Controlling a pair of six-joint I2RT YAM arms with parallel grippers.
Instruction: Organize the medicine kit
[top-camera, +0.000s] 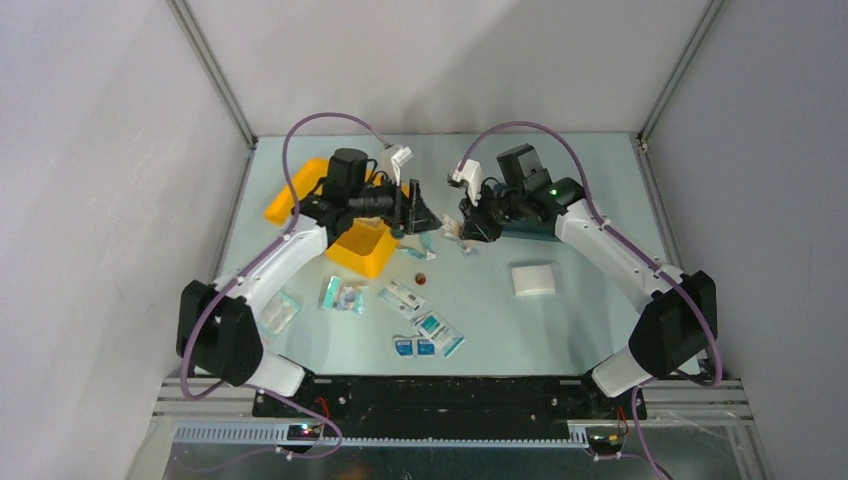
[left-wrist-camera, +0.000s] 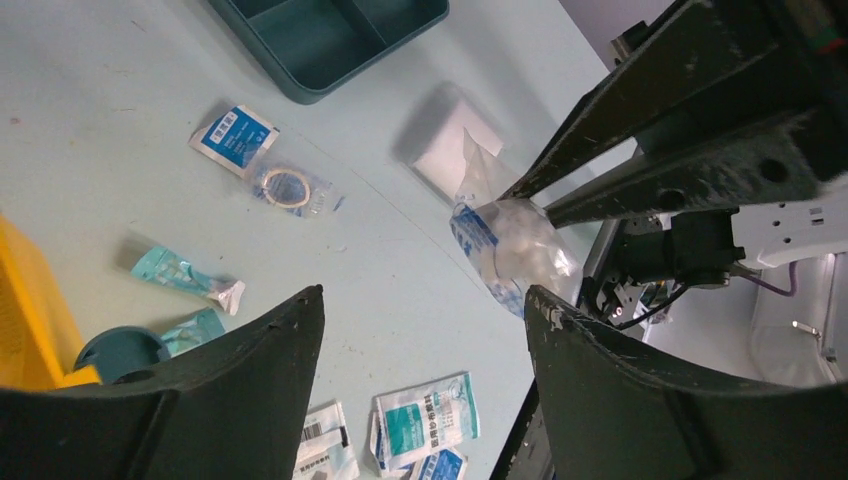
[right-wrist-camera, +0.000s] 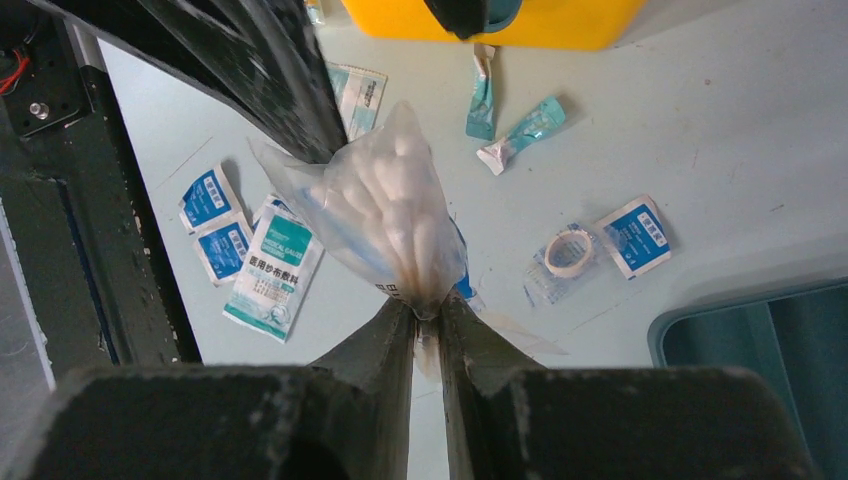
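Observation:
The yellow medicine kit (top-camera: 365, 248) lies open at the left, its lid (top-camera: 295, 190) behind it; its edge shows in the right wrist view (right-wrist-camera: 560, 25) and the left wrist view (left-wrist-camera: 25, 320). My right gripper (right-wrist-camera: 428, 308) is shut on a clear bag of white cotton pieces (right-wrist-camera: 390, 220) and holds it above the table, near mid-table (top-camera: 468, 228). My left gripper (left-wrist-camera: 424, 292) is open and empty, facing the bag (left-wrist-camera: 520, 245) from the left, just short of it (top-camera: 425, 215).
A dark teal divided tray (left-wrist-camera: 330, 85) sits under the right arm (top-camera: 535, 228). A white gauze pad (top-camera: 533, 278) lies to the right. Flat packets (top-camera: 438, 333) (top-camera: 343, 295), teal sachets (right-wrist-camera: 520, 130), a wrapped tape roll (right-wrist-camera: 570, 252) and a small red item (top-camera: 421, 279) lie scattered.

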